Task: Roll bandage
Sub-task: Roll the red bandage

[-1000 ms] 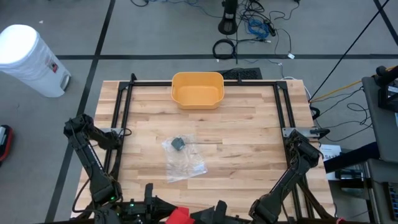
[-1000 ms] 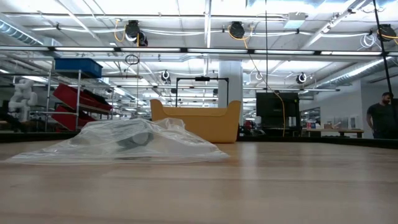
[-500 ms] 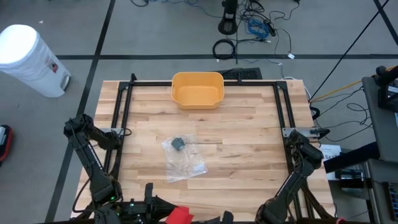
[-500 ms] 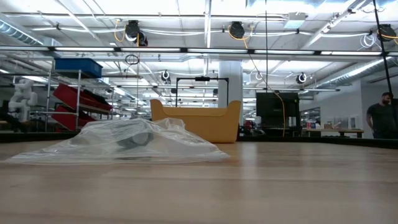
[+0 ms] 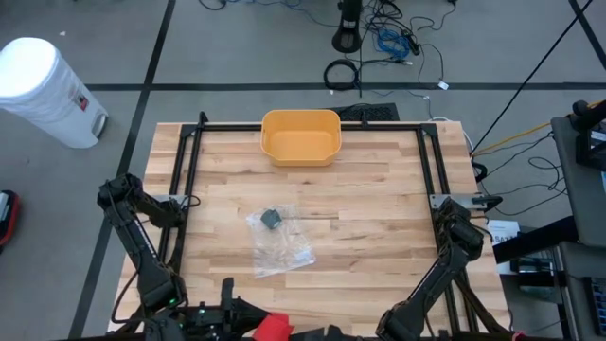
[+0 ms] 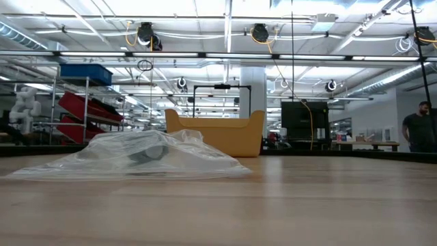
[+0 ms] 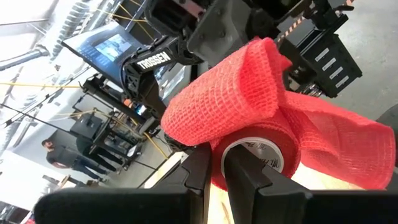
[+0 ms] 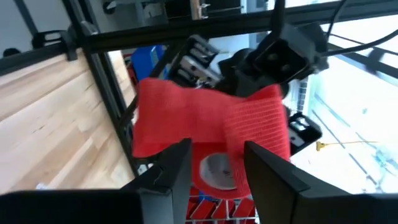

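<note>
A red bandage roll (image 7: 249, 118) with a white core (image 7: 254, 154) is held in the air at the table's near edge (image 5: 273, 329). A loose red tail (image 8: 186, 112) spreads off it. My left gripper (image 7: 217, 171) is shut on the roll. My right gripper (image 8: 217, 149) faces it from the other side, one finger on either side of the roll (image 8: 214, 168). A clear plastic bag (image 5: 277, 242) with a small dark object in it lies flat on the table's middle. My left gripper pinches the roll's wall at its lower rim (image 7: 219, 163) between its two fingers. One finger (image 7: 239, 171) lies in front of the core's opening, the other (image 7: 200, 165) outside. The roll is lifted clear, its tail flopped over the top. My right gripper has the roll between its two fingers, and red fabric fills the gap (image 8: 205, 158). The fingers come level from the table's right. They hide the spots of contact, and the tail (image 8: 258, 115) drapes above one finger (image 8: 264, 171).
A yellow tub (image 5: 300, 135) stands at the table's far edge. A black frame (image 5: 185, 180) runs along the left, right and far sides. A white bin (image 5: 43, 90) stands on the floor at far left. A person (image 6: 416, 126) is far off in the room.
My right gripper has sunk a little toward the table's near edge beside the red bandage and has rolled somewhat about its own axis. The left arm, the bag and the tub have kept still.
</note>
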Robot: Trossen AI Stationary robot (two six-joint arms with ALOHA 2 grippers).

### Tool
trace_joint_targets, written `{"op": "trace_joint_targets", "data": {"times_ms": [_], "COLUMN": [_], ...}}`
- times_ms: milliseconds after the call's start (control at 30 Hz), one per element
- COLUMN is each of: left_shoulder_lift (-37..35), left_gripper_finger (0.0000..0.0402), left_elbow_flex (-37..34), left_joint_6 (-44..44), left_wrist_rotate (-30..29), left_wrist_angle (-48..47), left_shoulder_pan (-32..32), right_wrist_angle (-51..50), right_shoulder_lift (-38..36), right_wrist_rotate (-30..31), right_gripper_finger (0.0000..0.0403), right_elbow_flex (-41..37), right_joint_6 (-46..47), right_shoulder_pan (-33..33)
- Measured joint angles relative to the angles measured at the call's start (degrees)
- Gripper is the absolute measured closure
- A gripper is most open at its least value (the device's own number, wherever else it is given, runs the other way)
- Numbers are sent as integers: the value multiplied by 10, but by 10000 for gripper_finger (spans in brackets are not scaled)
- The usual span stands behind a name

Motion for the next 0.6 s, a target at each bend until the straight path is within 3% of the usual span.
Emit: {"op": "trace_joint_targets", "data": {"times_ms": [233, 600], "left_shoulder_lift": [0, 0], "left_gripper_finger": [360, 360], "left_elbow_flex": [0, 0], "left_joint_6": [0, -2], "left_wrist_rotate": [0, 3], "left_wrist_angle": [0, 0], "left_shoulder_pan": [0, 1], "right_wrist_angle": [39, 38], "right_shoulder_lift": [2, 2], "right_wrist_rotate": [16, 27], "right_gripper_finger": [273, 273], "right_elbow_flex": [0, 0], "right_joint_6": [-57, -60], "right_shoulder_pan": [5, -4]}}
